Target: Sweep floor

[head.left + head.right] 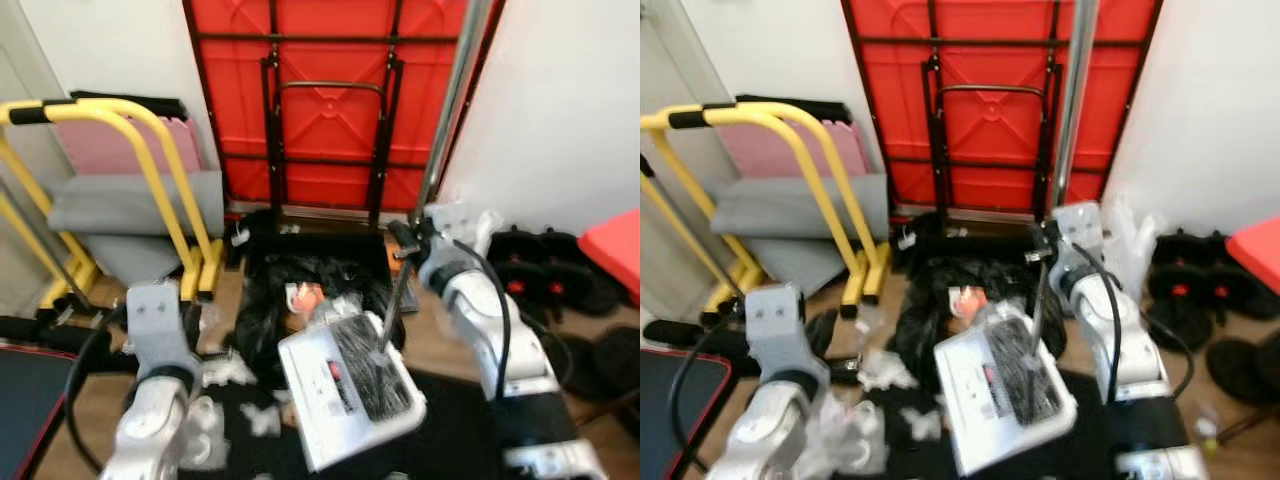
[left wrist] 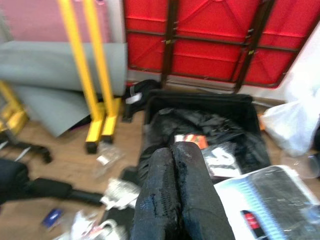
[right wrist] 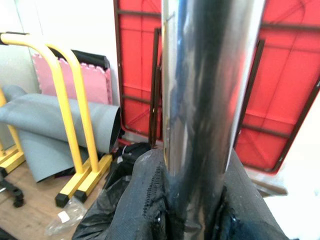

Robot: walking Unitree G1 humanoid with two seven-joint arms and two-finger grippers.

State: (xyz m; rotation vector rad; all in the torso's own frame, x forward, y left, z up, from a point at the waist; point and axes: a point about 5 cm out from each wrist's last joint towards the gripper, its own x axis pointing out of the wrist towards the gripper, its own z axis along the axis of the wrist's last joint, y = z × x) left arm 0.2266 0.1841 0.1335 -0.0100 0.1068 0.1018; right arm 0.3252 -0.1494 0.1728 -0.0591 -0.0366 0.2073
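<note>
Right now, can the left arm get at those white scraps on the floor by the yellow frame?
Probably yes. The left gripper is shut and holding nothing, and the white scraps lie well below it and off to the side with nothing between. The right gripper is busy clamping the metal pole.

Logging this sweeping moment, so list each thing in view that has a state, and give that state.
Right hand: shut on the metal pole, which stands upright.
Left hand: shut, holding nothing.
Dustpan: on the floor, dark debris inside.
Red folding table: folded, against the wall.
Grey mat: rolled.

Home storage corner: folded red table (image 1: 330, 100), yellow bars (image 1: 150, 160), dumbbell weights (image 1: 545, 265).
</note>
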